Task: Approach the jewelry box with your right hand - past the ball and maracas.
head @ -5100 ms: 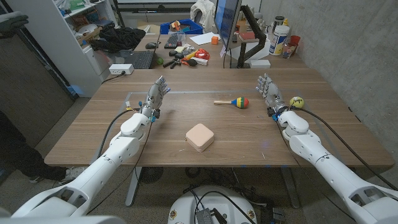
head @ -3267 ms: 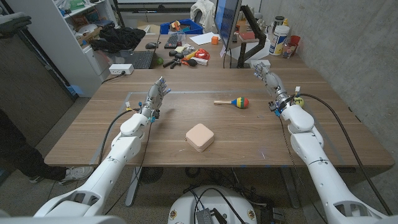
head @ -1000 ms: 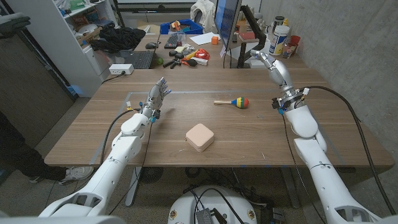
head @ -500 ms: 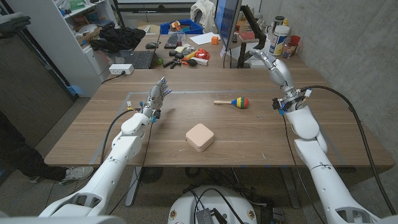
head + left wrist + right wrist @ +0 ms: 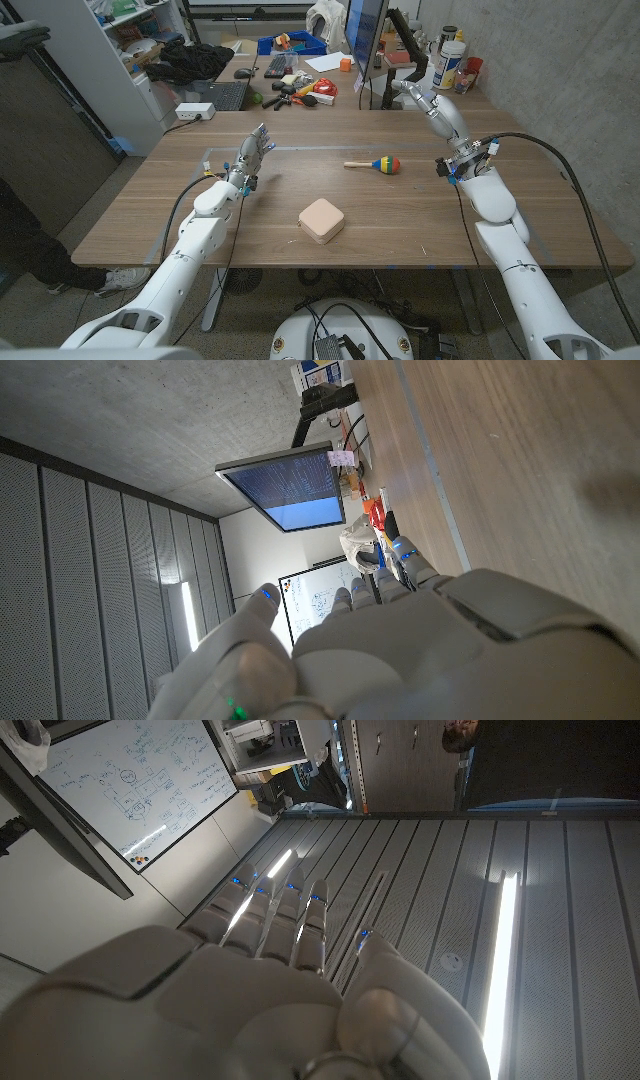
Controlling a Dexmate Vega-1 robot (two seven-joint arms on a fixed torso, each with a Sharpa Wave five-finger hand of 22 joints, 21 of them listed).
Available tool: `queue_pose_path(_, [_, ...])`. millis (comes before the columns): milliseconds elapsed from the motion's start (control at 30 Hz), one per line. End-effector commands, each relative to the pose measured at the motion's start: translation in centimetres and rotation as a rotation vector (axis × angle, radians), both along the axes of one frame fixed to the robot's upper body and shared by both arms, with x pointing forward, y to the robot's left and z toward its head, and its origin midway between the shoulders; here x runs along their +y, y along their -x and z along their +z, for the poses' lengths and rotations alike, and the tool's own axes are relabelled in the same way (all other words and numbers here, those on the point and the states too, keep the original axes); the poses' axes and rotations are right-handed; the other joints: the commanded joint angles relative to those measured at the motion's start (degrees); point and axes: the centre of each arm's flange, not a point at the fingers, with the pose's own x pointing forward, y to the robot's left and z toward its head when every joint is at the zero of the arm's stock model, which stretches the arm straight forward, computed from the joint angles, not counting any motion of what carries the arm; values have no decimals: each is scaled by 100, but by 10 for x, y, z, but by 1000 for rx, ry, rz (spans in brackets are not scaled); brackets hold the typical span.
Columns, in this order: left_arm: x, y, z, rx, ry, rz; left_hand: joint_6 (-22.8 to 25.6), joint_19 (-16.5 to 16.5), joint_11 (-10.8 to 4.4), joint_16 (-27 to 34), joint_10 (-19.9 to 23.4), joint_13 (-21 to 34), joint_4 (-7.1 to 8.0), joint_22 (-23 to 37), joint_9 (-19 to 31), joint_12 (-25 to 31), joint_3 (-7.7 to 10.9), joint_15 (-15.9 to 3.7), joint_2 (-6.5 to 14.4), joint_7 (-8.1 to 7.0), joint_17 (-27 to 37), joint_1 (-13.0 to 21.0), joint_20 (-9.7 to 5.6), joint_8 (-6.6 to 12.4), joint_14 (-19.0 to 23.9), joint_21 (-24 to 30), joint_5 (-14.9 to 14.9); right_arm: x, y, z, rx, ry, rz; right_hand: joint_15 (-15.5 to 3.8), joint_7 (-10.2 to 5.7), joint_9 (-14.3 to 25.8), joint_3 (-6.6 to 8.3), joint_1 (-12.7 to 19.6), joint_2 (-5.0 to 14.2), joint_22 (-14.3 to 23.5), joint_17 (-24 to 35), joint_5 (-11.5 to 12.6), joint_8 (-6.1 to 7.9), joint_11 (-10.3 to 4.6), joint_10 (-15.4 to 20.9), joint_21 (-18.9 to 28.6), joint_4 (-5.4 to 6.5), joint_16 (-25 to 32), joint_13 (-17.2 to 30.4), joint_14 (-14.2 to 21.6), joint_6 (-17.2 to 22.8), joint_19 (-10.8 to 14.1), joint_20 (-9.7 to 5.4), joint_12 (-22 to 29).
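Observation:
The pink rounded jewelry box (image 5: 321,220) lies on the wooden table (image 5: 157,210) near its front middle. A maraca (image 5: 375,164) with a striped head lies farther back, right of centre. My right hand (image 5: 430,105) is raised well above the table's far right part, beyond the maraca, fingers extended and apart, holding nothing. In the right wrist view that hand (image 5: 270,980) points its straight fingers at the ceiling lights. My left hand (image 5: 252,155) stands at the table's left, fingers apart, holding nothing. The left wrist view has the left hand (image 5: 400,640) over the bare tabletop.
Behind the table a desk carries a monitor (image 5: 365,30), a keyboard (image 5: 276,67), a laptop (image 5: 222,96) and loose clutter. Bottles and cups (image 5: 452,62) stand at the back right by the concrete wall. Shelving (image 5: 90,60) stands at the left.
My right hand has risen from the table near the yellow ball and tipped back, lately drifting a little toward the left. The left hand, the box and the maraca have not moved.

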Motion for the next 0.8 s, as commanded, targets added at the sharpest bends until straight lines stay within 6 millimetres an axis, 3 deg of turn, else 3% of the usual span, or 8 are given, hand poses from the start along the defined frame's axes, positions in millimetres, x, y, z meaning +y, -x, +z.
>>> queue_pose_path(33, [4,-1,-1,4,-5,1,-34,-240,38,30,-22,14,1,14,26,25,-25,-159,8,-42,19,70,-287,26,-25,-13,28,6,3,2,9,55,-9,-200,-19,18,26,63,2,19,7,31,-41,1,-5,11,-8,-4,8,23,17,59,-268,-15])
queue_pose_path(800, [12,0,-2,14,-19,14,-38,-237,35,28,-33,15,2,16,26,21,-35,-154,11,-36,19,74,-282,24,-27,-35,31,22,20,4,-62,191,-54,-204,-31,20,57,66,-9,20,10,29,-63,-44,29,-7,-25,-12,10,38,44,65,-263,-54])
